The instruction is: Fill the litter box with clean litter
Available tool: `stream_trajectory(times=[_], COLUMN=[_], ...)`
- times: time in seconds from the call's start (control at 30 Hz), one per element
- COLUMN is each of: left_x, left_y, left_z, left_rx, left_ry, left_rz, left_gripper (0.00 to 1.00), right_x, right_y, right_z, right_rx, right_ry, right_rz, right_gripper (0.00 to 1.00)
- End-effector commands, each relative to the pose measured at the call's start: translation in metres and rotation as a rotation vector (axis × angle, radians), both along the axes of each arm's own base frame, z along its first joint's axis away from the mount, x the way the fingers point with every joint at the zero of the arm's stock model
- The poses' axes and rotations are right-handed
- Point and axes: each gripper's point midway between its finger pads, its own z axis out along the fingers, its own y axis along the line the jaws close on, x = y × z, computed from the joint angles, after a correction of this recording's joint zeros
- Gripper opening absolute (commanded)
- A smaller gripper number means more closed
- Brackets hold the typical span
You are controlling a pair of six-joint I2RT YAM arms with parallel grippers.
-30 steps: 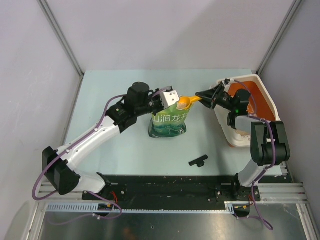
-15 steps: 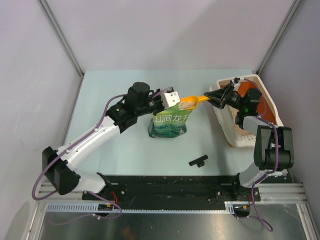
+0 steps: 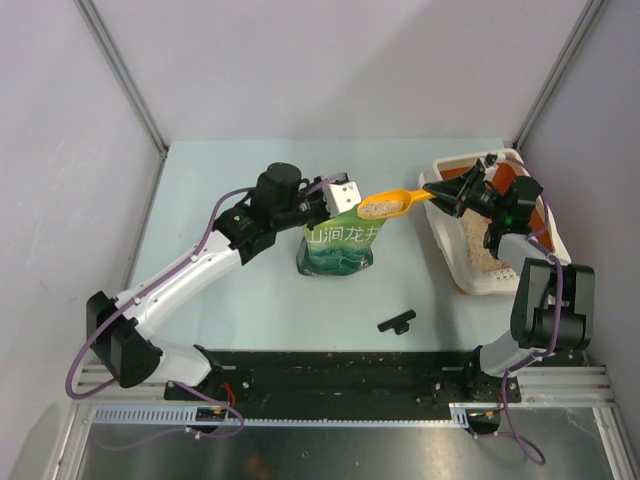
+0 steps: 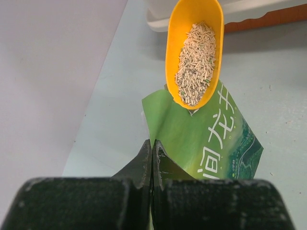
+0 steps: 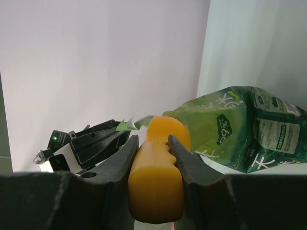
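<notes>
**Loaded scoop over the gap: spill risk ahead of the box**

The orange scoop was noted at frame centre in the overhead view. It was held roughly level, with its bowl just above the open top of the green bag. A heap of clean litter, in short pale pellets, was carried in the bowl. The litter box was placed at the right of the frame, apart from the bag. A pale layer of litter was seen inside it, with orange floor left bare toward the far end.

The tail of the scoop handle was clamped between the partly closed fingers of the right gripper. The left gripper was pinched fully shut on the top edge of the bag, which appeared to be propped upright by that pinch.

Risks, as judged:
- A strip of bare table had to be crossed. Pellets were heaped close to the open lip, so a wrist roll or jolt would likely have shed them there.
- Only the handle's end was gripped, so droop or twist of the scoop in the jaws was thought possible.
- If the scoop were carried low, the bowl could have been knocked against the box's raised near wall and the load lost.
- If the bag edge were tugged or released, the bag could have been toppled.
- A small black part at lower centre was judged well clear.
</notes>
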Motion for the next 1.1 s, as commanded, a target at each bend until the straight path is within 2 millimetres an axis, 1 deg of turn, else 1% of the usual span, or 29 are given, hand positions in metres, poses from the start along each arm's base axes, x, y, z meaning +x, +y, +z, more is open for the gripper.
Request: stream_trajectory(times=[0.0, 0.17, 0.2, 0.3, 0.33, 0.4, 0.43, 0.53, 0.57, 0.63, 0.67, 0.73, 0.77, 0.87, 0.9, 0.93, 1.0, 1.03, 1.07], left_x=[0.007, 0.009, 0.009, 0.011, 0.011, 0.011, 0.013, 0.012, 0.013, 0.013, 0.014, 0.013, 0.014, 0.014, 0.014, 0.013, 0.011, 0.009, 0.008], left_y=[-0.005, -0.007, -0.008, -0.010, -0.011, -0.012, -0.013, -0.015, -0.016, -0.018, -0.020, -0.023, -0.024, -0.028, -0.029, -0.031, -0.032, -0.033, -0.033], left_z=[0.043, 0.040, 0.041, 0.040, 0.039, 0.039, 0.038, 0.036, 0.035, 0.035, 0.032, 0.033, 0.032, 0.031, 0.032, 0.031, 0.029, 0.029, 0.028], left_rx=[-0.062, -0.051, -0.051, -0.045, -0.043, -0.038, -0.034, -0.028, -0.024, -0.021, -0.017, -0.014, -0.012, -0.012, -0.015, -0.014, -0.015, -0.015, -0.015], left_ry=[-0.112, -0.115, -0.116, -0.120, -0.119, -0.124, -0.124, -0.128, -0.128, -0.131, -0.130, -0.136, -0.134, -0.130, -0.132, -0.128, -0.122, -0.120, -0.120], left_rz=[-0.014, -0.019, -0.021, -0.025, -0.028, -0.036, -0.035, -0.052, -0.053, -0.064, -0.068, -0.082, -0.085, -0.089, -0.094, -0.098, -0.101, -0.107, -0.110], left_gripper=[0.00, 0.00, 0.00, 0.00, 0.00, 0.00, 0.00, 0.00, 0.00, 0.00, 0.00, 0.00, 0.00, 0.00, 0.00, 0.00, 0.00, 0.00, 0.00], right_x=[-0.007, -0.005, -0.004, -0.004, -0.002, -0.002, -0.001, 0.000, 0.001, 0.003, 0.002, 0.003, 0.000, -0.003, -0.006, -0.008, -0.009, -0.012, -0.012], right_y=[-0.007, -0.023, -0.029, -0.040, -0.050, -0.061, -0.074, -0.096, -0.112, -0.132, -0.151, -0.170, -0.186, -0.211, -0.222, -0.229, -0.242, -0.246, -0.253], right_z=[0.023, 0.027, 0.028, 0.031, 0.032, 0.036, 0.037, 0.043, 0.045, 0.044, 0.045, 0.044, 0.046, 0.044, 0.040, 0.043, 0.035, 0.039, 0.027], right_rx=[-0.012, -0.006, -0.008, 0.000, 0.001, 0.002, 0.003, 0.005, 0.002, 0.016, 0.016, 0.026, 0.018, -0.007, -0.018, -0.030, -0.055, -0.069, -0.115], right_ry=[-0.075, -0.078, -0.086, -0.086, -0.087, -0.095, -0.096, -0.111, -0.126, -0.120, -0.129, -0.131, -0.150, -0.180, -0.184, -0.204, -0.194, -0.207, -0.176], right_rz=[0.009, -0.035, -0.050, -0.079, -0.108, -0.141, -0.175, -0.239, -0.281, -0.340, -0.391, -0.450, -0.501, -0.609, -0.655, -0.702, -0.765, -0.809, -0.845], right_gripper=[0.00, 0.00, 0.00, 0.00, 0.00, 0.00, 0.00, 0.00, 0.00, 0.00, 0.00, 0.00, 0.00, 0.00, 0.00, 0.00, 0.00, 0.00, 0.00])
